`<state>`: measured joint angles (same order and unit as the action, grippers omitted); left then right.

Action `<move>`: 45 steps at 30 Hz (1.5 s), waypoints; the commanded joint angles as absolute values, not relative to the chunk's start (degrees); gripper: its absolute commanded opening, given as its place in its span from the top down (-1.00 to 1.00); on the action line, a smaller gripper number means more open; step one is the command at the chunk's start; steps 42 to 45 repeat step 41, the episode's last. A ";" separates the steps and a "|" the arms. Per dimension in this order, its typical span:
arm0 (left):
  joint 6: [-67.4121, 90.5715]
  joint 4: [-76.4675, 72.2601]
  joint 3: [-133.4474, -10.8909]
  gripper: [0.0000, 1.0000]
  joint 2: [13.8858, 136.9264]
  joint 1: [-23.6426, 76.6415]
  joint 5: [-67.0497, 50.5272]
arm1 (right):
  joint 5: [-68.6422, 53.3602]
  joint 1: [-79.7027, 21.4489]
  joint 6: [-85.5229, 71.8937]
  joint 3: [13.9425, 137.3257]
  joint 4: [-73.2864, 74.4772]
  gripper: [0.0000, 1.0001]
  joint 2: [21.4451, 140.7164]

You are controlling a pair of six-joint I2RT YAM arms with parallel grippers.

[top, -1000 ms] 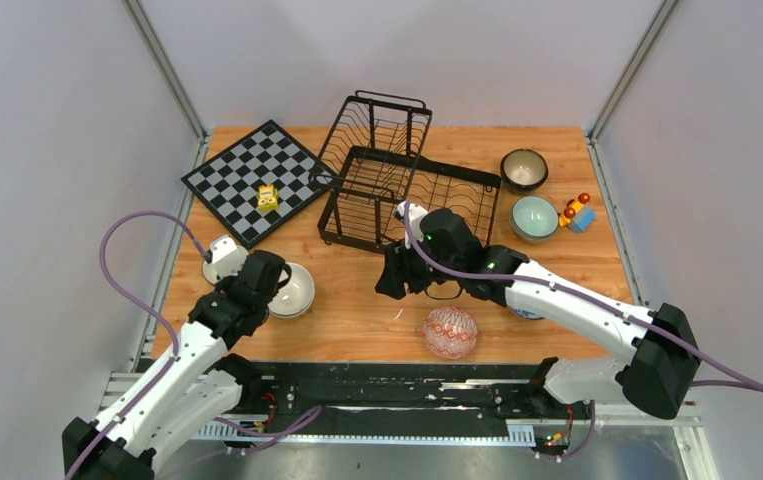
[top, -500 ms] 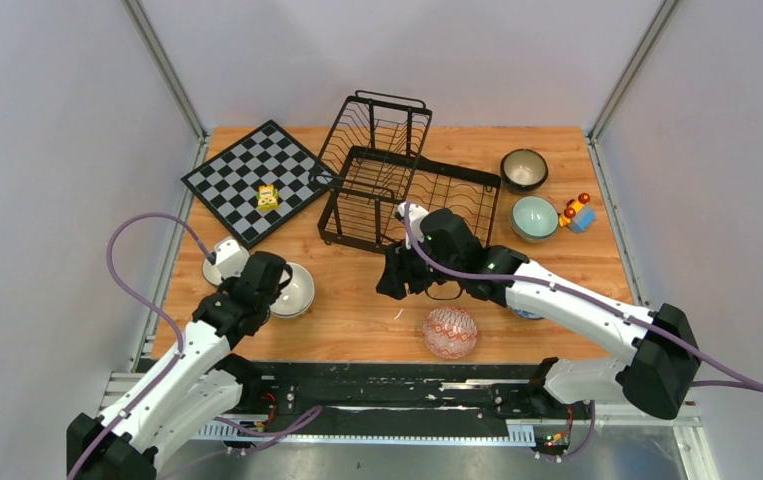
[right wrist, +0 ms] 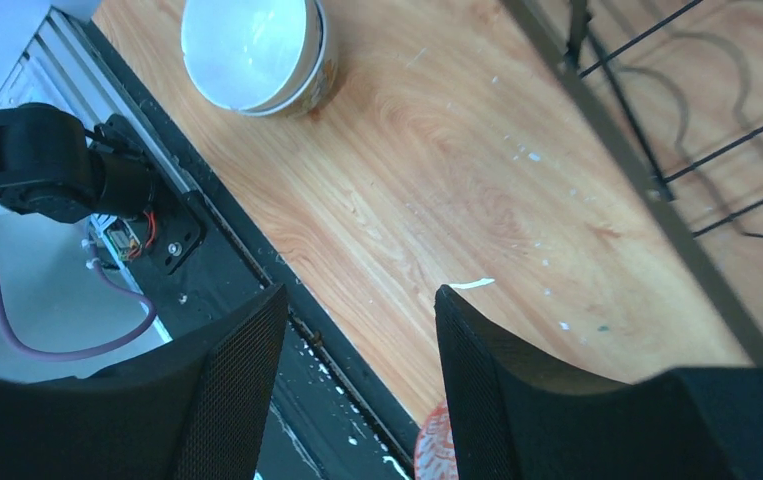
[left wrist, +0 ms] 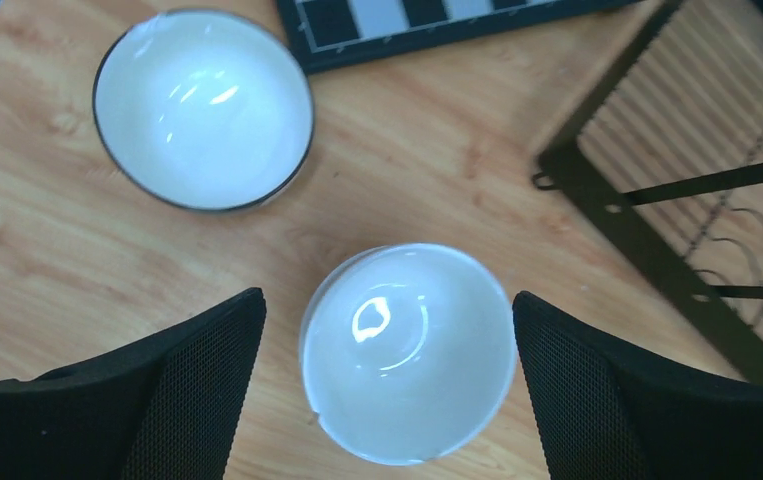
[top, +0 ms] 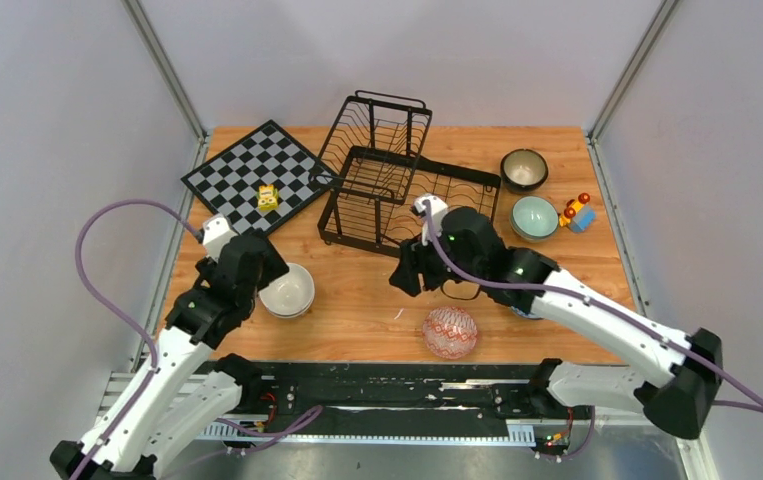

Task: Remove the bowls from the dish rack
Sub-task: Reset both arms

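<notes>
A white bowl (left wrist: pixel 407 350) stands upright on the table below and beyond the spread fingers of my left gripper (left wrist: pixel 387 300). The same bowl (top: pixel 287 290) shows beside the left wrist from above. A dark-rimmed white bowl (left wrist: pixel 202 110) sits just beyond it. My right gripper (top: pixel 407 275) (right wrist: pixel 359 292) is open and holds nothing, hanging near the table's front edge beside an upturned red-patterned bowl (top: pixel 450 332). The black wire dish rack (top: pixel 387 170) stands at the back; I see no bowls in it. A teal bowl (top: pixel 534 217) and a dark bowl (top: pixel 524 169) stand to its right.
A chessboard (top: pixel 255 180) with a small yellow piece (top: pixel 268 197) lies at the back left. A colourful toy (top: pixel 577 213) sits by the teal bowl. A blue-patterned bowl (top: pixel 527 312) peeks out under the right forearm. The rack's corner (left wrist: pixel 657 190) is close to the right of the left gripper.
The left gripper has opened and lifted back off the white bowl, which stays on the table. The right arm has shifted slightly right and away from the front edge.
</notes>
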<state>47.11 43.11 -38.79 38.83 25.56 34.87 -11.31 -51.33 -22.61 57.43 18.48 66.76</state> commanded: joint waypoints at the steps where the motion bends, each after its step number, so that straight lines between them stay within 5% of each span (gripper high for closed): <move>1: 40.56 45.51 -45.35 -0.95 37.73 25.05 30.23 | -2.79 -52.06 -15.63 59.39 23.31 -0.21 58.01; 14: 32.78 47.37 -53.02 -1.00 46.35 25.05 30.50 | 25.02 -51.05 -14.58 49.00 32.97 -0.28 36.70; 28: 34.98 47.02 -52.91 -1.00 44.57 25.05 31.23 | 13.06 -34.63 -20.96 51.92 34.89 -0.34 39.84; 35: 45.94 51.89 -54.17 -1.00 45.62 25.05 33.17 | 13.93 -33.74 -20.51 51.48 34.93 -0.39 39.53; 45: 39.39 43.85 -49.91 -1.00 41.03 25.05 25.78 | 14.77 -33.71 -20.40 50.53 34.84 -0.39 37.59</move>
